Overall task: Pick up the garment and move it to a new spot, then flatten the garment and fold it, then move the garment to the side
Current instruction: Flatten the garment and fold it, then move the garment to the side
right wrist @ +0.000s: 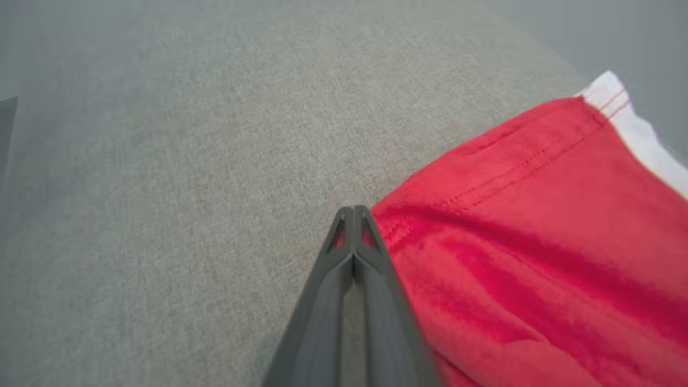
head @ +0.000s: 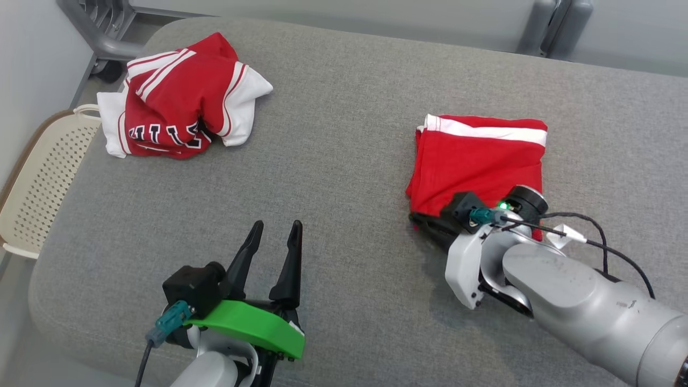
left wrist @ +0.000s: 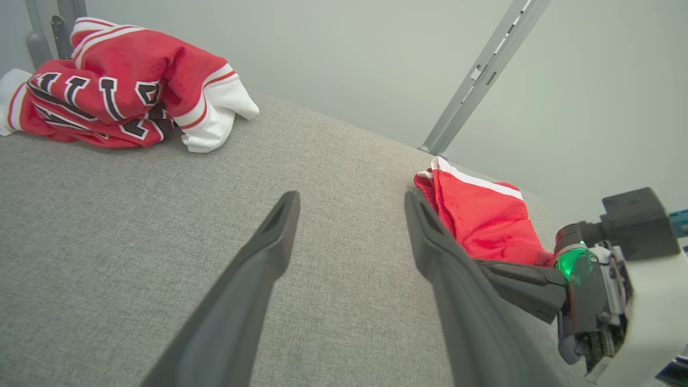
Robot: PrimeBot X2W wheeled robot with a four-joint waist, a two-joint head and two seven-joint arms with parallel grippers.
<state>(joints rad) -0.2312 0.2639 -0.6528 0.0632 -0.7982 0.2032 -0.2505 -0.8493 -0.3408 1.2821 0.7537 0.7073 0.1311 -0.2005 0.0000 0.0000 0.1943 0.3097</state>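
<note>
So the folded red cloth garment (head: 478, 161) with the white band on its far edge is sitting at about 2 o'clock in the head view on the grey woven upholstered surface (head: 333, 215). It's a neat-ish rectangle, so my read is the folding's done and what's left is shifting it to the side. The right gripper (right wrist: 353, 210), at 4 o'clock, has its two dark fingers pressed flat together, tips right against the garment's near-left corner. There's red showing through the finger cutouts in the right wrist view, but I honestly can't tell if a bit of cloth is pinched between them or they're just poked in at the edge. The left gripper (head: 278, 224) is down between 7 and 8 o'clock, fingers spread wide, nothing in them, well apart from the garment. Handling-wise it looks like light, floppy, slick sportswear, so it won't hold its shape. Lift it by one corner and I'd bet the layers slide open. I'd go for the stacked near edge, catching all the layers at once, ideally at both near corners, and drag it low over the surface rather than hoisting it. The grey weave looks grippy enough to tug the bottom layer, so go slow. The crumpled red-and-white lettered jersey (head: 183, 102) is way over at 10 o'clock, well clear.
</note>
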